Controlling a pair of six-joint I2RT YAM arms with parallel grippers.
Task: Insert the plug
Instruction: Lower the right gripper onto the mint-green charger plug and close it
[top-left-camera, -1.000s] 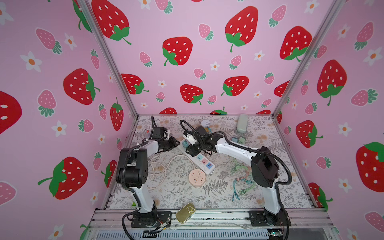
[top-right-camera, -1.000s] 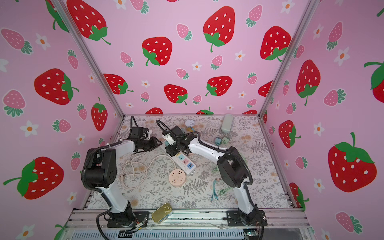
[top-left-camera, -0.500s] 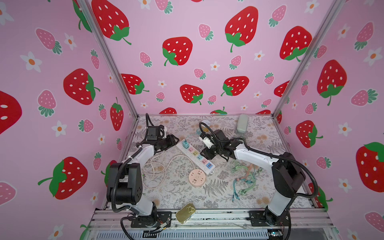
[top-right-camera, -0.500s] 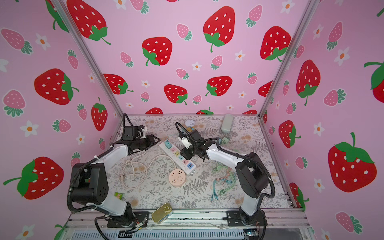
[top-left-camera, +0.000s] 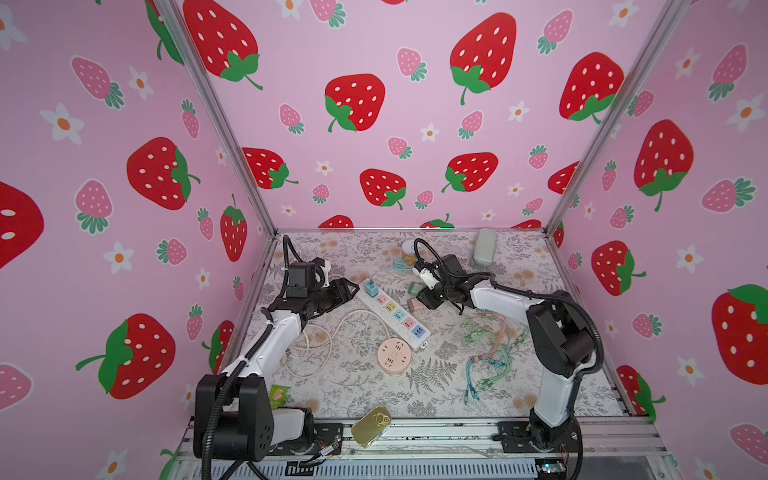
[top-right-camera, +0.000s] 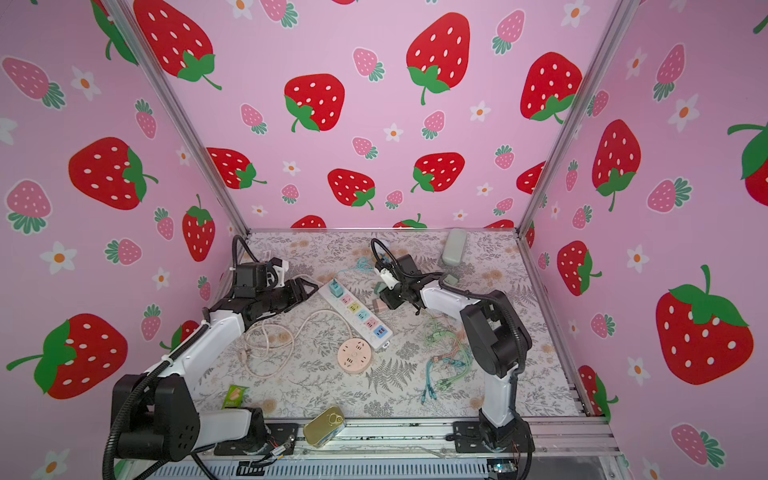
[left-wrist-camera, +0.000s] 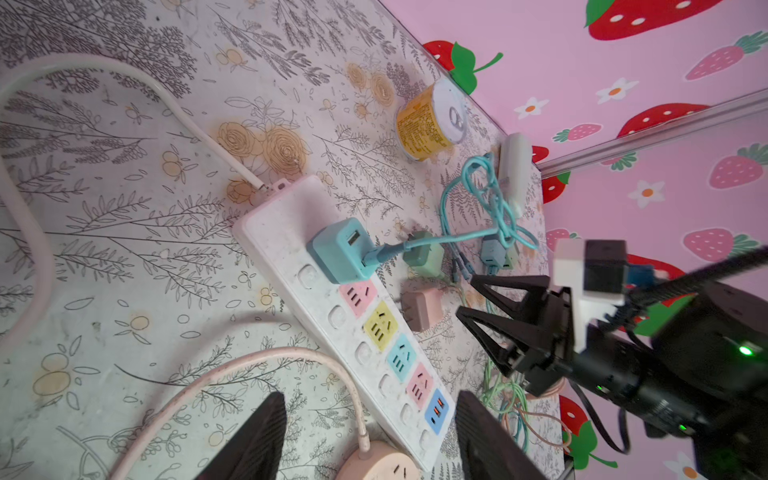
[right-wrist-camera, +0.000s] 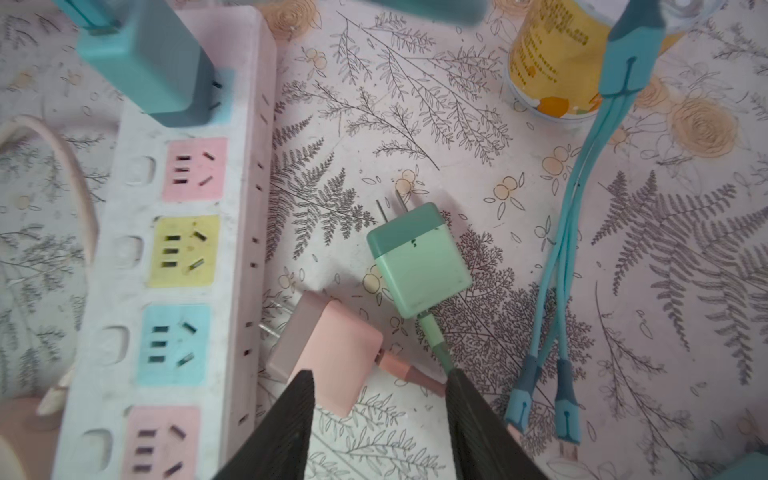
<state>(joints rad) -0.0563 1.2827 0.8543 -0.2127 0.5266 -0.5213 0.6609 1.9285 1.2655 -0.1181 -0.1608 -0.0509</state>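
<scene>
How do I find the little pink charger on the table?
Find the long white power strip with coloured sockets in the middle of the table. The pink charger lies loose beside it, prongs toward the strip. It is pink, unlike the green charger next to it, and unplugged, unlike the blue charger standing in the strip.

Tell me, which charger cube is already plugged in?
The blue charger, standing in the end socket of the power strip. The green charger and pink charger lie loose beside it.

A gold tin (top-left-camera: 371, 426) lies at the table's (top-left-camera: 457, 395) front edge, a green packet (top-left-camera: 278, 395) near its front left corner, a yellow can (left-wrist-camera: 430, 124) and grey case (top-left-camera: 484, 247) near the back wall.
</scene>
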